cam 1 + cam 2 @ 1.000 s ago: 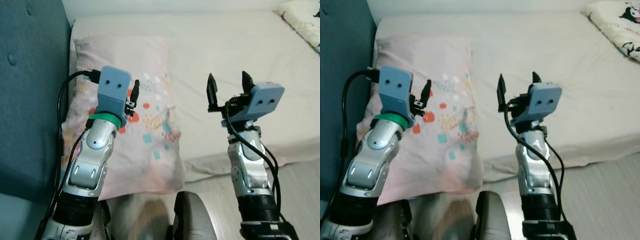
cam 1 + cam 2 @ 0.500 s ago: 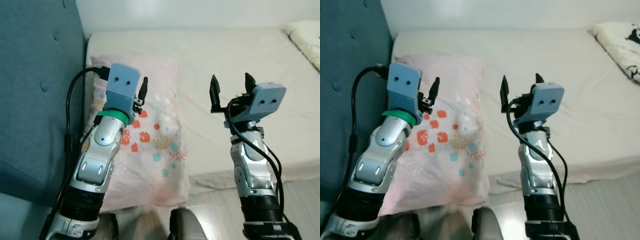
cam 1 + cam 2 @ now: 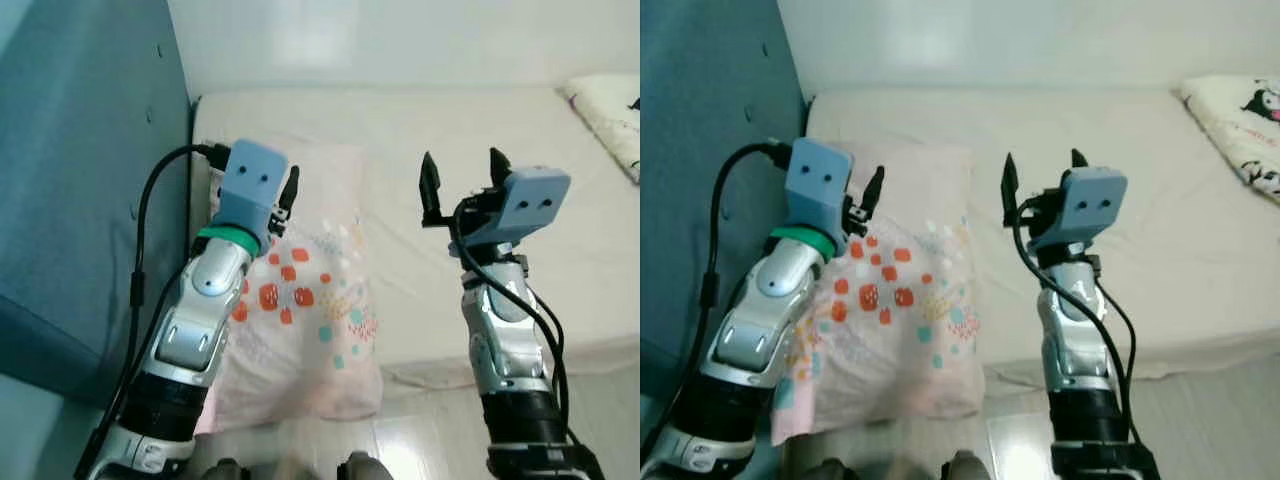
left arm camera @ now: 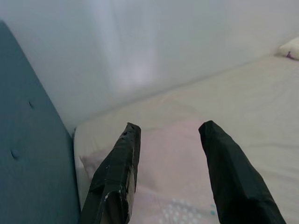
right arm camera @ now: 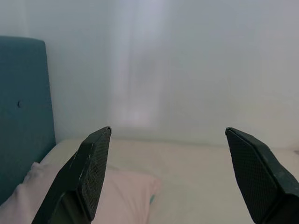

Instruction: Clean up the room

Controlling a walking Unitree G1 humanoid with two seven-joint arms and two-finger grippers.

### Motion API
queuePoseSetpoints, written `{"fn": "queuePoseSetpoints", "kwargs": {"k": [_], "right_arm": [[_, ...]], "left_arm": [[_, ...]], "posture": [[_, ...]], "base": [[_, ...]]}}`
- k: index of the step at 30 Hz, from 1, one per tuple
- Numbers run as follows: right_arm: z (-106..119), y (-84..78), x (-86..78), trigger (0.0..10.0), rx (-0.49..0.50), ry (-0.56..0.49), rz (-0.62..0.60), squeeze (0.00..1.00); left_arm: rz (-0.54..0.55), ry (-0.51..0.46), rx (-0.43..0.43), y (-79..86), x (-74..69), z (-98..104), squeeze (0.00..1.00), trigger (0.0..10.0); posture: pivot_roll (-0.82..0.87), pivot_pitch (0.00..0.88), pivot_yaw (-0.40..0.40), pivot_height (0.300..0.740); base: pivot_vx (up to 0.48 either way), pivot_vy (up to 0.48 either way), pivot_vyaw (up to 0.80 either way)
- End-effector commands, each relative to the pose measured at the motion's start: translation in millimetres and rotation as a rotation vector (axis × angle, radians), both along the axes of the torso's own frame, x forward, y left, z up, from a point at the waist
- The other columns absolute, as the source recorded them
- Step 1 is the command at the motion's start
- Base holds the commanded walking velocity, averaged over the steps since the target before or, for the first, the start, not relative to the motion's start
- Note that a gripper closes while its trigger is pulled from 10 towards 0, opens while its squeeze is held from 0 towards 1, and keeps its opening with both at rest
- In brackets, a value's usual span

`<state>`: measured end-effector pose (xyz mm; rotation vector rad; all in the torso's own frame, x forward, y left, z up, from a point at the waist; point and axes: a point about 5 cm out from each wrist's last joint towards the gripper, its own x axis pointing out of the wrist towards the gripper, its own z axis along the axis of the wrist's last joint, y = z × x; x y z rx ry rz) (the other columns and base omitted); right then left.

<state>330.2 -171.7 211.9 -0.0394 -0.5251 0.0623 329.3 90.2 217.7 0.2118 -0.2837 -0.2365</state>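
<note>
Pink pillow (image 3: 310,300) beneath the spread left gripper

The left arm (image 3: 200,320) hides part of the pillow (image 3: 320,300) — a patterned blanket (image 3: 1240,115) is cut off at the edge.

Bare mattress (image 3: 470,130) ahead unobstructed; headboard (image 3: 90,180) walls left side; pillow (image 3: 310,310) lies against it.

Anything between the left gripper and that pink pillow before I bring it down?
Nothing visible. The left gripper hangs with jaws open above the pink pillow, only air between them. The pillow lies on the bed beside the blue headboard. The right gripper, also open, is off to the side over bare sheet.
</note>
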Motion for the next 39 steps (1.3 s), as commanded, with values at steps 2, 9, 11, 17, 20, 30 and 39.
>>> {"fn": "queuePoseSetpoints", "kwargs": {"k": [2,9,11,17,20,30,39], "right_arm": [[-15,-2.5,0.9,10.0,0.012,0.072,-0.012,0.00],[-48,13.5,-1.1,10.0,0.119,0.228,0.046,0.00],[-57,17.1,-2.2,10.0,0.143,0.259,0.055,0.00],[-76,27.0,-6.4,10.0,0.156,0.323,0.079,0.00],[-84,31.9,-8.5,10.0,0.139,0.348,0.097,0.00],[-84,31.9,-6.4,10.0,0.137,0.353,0.096,0.00],[-86,32.1,-6.0,10.0,0.129,0.355,0.098,0.00]], "left_arm": [[-0.022,0.029,0.051,-2.9,-3.1,-16,0.00,10.0],[-0.035,0.116,0.156,8.7,-9.1,-59,0.00,10.0],[-0.026,0.155,0.137,13.6,-11.0,-70,0.00,10.0],[0.000,0.207,0.135,21.8,-18.2,-89,0.00,10.0],[-0.001,0.193,0.172,21.7,-22.0,-94,0.00,10.0],[-0.047,0.142,0.197,11.1,-23.5,-95,0.00,10.0],[-0.041,0.126,0.190,9.6,-24.3,-97,0.00,10.0]], "posture": [[-0.04,0.052,-0.006,0.736],[-0.05,0.042,-0.009,0.736],[-0.05,0.037,-0.010,0.736],[-0.05,0.028,-0.015,0.736],[-0.05,0.028,-0.015,0.736],[-0.06,0.016,-0.004,0.736],[-0.06,0.013,-0.002,0.736]], "base": [[0.000,0.000,0.00],[0.000,0.000,0.00],[0.000,0.000,0.00],[0.000,0.000,0.00],[0.000,0.000,0.00],[0.000,-0.027,0.00],[0.000,-0.367,0.00]]}}
